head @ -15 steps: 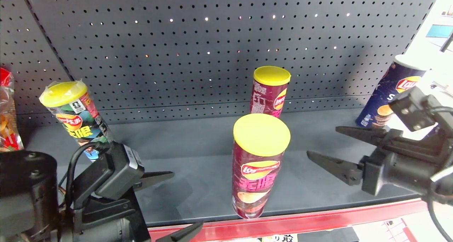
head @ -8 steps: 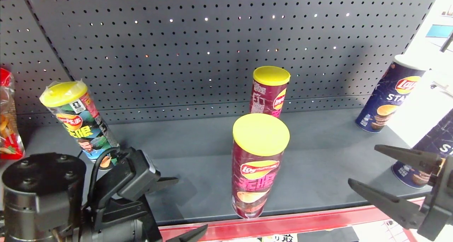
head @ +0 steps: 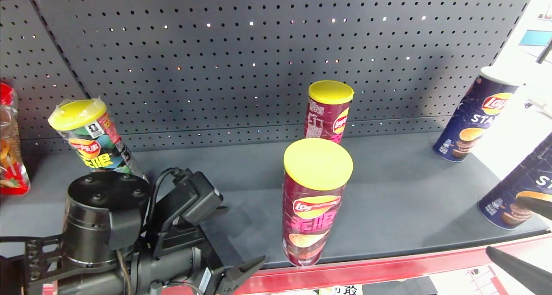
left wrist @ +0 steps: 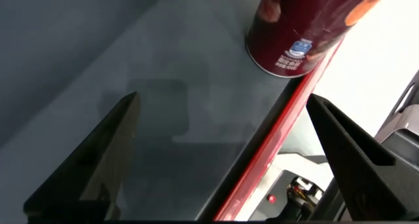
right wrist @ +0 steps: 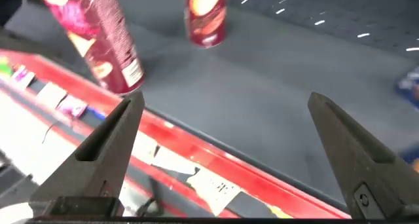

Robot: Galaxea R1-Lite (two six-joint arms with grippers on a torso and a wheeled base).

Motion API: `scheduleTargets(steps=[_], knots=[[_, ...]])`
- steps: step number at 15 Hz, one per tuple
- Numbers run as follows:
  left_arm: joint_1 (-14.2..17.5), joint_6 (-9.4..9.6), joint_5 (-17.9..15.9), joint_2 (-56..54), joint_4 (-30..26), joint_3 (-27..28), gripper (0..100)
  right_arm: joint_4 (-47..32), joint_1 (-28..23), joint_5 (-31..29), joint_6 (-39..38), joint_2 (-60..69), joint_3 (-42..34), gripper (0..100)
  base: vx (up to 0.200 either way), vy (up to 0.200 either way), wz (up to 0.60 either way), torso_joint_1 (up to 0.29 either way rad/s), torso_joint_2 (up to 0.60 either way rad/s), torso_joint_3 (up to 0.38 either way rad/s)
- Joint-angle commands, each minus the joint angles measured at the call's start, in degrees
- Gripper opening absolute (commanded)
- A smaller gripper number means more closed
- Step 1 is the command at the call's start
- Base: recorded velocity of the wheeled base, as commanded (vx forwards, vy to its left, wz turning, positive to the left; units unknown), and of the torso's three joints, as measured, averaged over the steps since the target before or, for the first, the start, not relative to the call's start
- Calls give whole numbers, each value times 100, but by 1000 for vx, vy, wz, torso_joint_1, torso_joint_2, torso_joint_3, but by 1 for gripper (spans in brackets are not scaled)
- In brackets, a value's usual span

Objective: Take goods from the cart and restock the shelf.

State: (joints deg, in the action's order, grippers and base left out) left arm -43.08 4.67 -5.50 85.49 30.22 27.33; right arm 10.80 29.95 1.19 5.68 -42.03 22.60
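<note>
Spread wide and empty, my left gripper (head: 243, 233) hangs over the front edge of the shelf (head: 388, 200) toward its left end, one fingertip above the red lip (head: 388, 269). From my left wrist I see the front maroon can (left wrist: 294, 34) just inside that lip, apart from my fingers. My right gripper (right wrist: 226, 99) gapes as well and holds nothing, out before the shelf's front right corner, near the closer blue can (head: 513, 191). The front maroon can stands upright at the middle of the front edge, with the second maroon can (head: 330, 114) behind it by the pegboard back (head: 215, 70). A film-wrapped green can (head: 97, 144) stands toward the back left, a red snack bag (head: 8, 157) at the left edge, and another blue can (head: 474, 114) at the back right.
</note>
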Motion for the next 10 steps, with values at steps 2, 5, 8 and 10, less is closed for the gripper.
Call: scheduleTargets(steps=[2, 5, 8, 10], knots=[[-7, -1, 5, 222, 10, 106, 100, -34, -306, 4, -6, 450, 16, 100, 0, 0, 0, 0, 0, 0], [-16, -1, 5, 293, 1, 211, 100, -34, -350, 4, -6, 468, 43, 100, 0, 0, 0, 0, 0, 0], [-25, -1, 5, 363, 1, 273, 100, -34, -376, -23, -14, 468, 69, 100, 0, 0, 0, 0, 0, 0], [-34, -1, 5, 451, 10, 325, 100, -34, -385, -23, -23, 477, 69, 100, 0, 0, 0, 0, 0, 0]])
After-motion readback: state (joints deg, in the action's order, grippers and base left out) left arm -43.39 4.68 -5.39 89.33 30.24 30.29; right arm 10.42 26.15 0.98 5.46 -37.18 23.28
